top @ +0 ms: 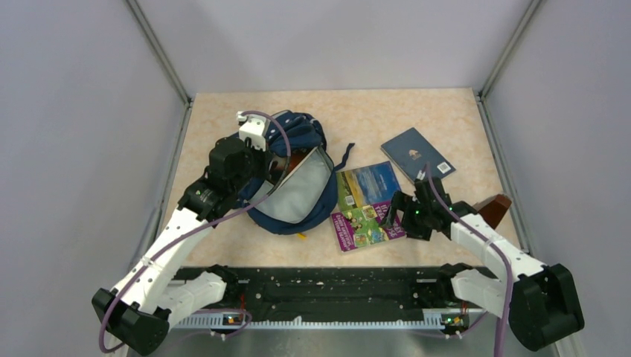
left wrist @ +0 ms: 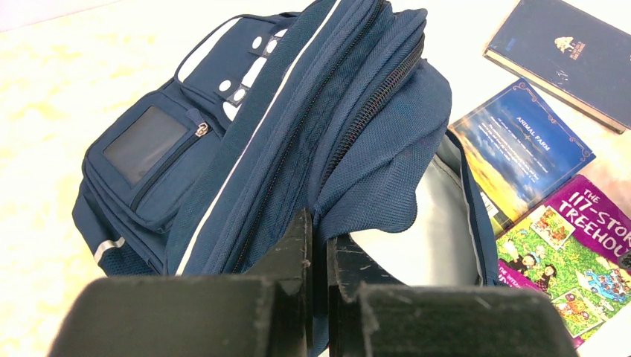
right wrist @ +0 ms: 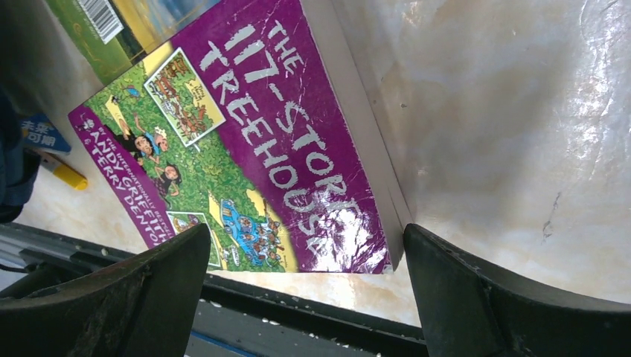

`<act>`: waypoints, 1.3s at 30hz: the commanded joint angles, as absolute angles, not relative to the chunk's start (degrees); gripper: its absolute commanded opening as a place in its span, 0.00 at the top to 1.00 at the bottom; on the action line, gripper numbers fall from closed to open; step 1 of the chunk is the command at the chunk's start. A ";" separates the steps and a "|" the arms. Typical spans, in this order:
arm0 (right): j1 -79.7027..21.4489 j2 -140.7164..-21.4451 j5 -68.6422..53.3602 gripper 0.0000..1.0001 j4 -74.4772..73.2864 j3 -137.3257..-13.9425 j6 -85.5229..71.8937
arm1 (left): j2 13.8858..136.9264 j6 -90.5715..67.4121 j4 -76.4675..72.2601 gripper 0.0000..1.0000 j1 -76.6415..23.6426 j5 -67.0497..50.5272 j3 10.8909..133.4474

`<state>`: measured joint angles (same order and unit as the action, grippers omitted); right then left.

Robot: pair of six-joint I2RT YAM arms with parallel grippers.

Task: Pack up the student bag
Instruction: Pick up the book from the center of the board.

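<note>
The navy-blue student bag (top: 298,182) lies on the table left of centre, its main compartment open and its light grey lining (left wrist: 439,223) showing. My left gripper (top: 274,162) is shut on the fabric edge of the bag's opening (left wrist: 372,149) and holds it up; in the left wrist view the gripper (left wrist: 318,230) has the cloth pinched between its jaws. My right gripper (top: 394,213) is open, low over the near right corner of the purple "117-Story Treehouse" book (top: 363,221). In the right wrist view the gripper (right wrist: 306,234) straddles that book's corner (right wrist: 245,141) without touching it.
An "Animal Farm" book (top: 366,182) lies partly under the purple book, right of the bag. A dark navy book (top: 417,154) lies further back right. A brown object (top: 495,208) sits by the right arm. A small yellow item (top: 301,236) lies at the bag's near edge. A black rail (top: 327,290) runs along the table front.
</note>
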<state>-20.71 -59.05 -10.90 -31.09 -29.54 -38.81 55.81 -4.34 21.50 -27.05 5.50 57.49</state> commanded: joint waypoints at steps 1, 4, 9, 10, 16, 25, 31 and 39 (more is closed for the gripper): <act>-20.31 -56.47 -13.06 0.03 -30.83 -30.03 -41.67 | 54.64 -4.36 13.54 1.00 -27.11 6.04 58.80; -20.34 -55.50 -13.26 0.04 -31.53 -30.39 -42.42 | 54.83 -4.39 13.58 1.00 -27.13 5.99 58.80; -20.31 -53.48 -14.93 0.06 -31.55 -30.37 -44.60 | 54.93 -4.32 13.53 1.00 -27.08 6.04 58.71; -20.30 -53.11 -15.35 0.06 -31.44 -30.33 -45.12 | 54.93 -4.39 13.53 1.00 -27.12 6.14 58.71; -20.38 -51.61 -16.52 0.10 -28.70 -28.33 -48.69 | 54.93 -4.32 13.54 1.00 -27.21 5.98 58.71; -20.39 -44.14 -16.21 0.30 -20.97 -19.88 -59.84 | 54.93 -4.31 13.54 1.00 -27.30 6.07 58.71; -20.39 -38.37 -15.38 0.39 -16.57 -13.26 -66.60 | 55.02 -4.29 13.54 1.00 -27.50 6.15 58.70; -20.43 -32.04 -15.54 0.48 -13.42 -9.87 -71.94 | 55.36 -4.30 13.54 1.00 -27.74 6.06 58.62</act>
